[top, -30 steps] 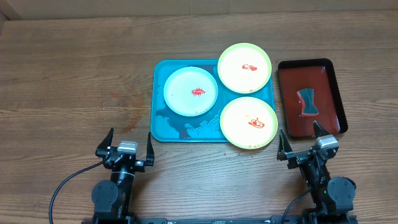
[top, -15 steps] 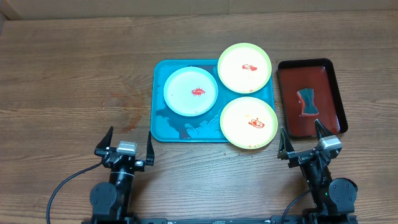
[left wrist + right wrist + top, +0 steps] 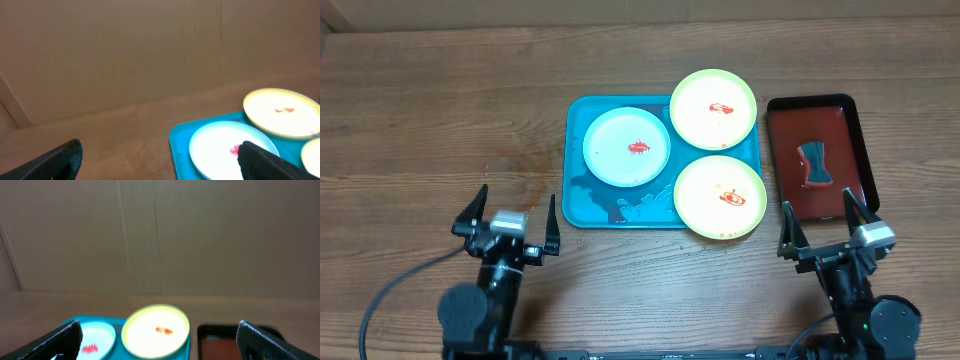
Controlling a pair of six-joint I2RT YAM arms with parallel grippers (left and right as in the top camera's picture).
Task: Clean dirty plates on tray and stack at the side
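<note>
Wooden table.
- Teal tray, centre.
- Pale blue-white plate on the tray's left half, red smear.
- Far yellow-green plate and near yellow-green plate, both overhanging the tray's right rim, red-smeared.
- Dark-red tray, right, holding a small dark object.
- Left gripper and right gripper, near edge, jaws wide, empty.

We look straight down from overhead; both wrist views sit high, facing the back wall, sharing the tray.
</note>
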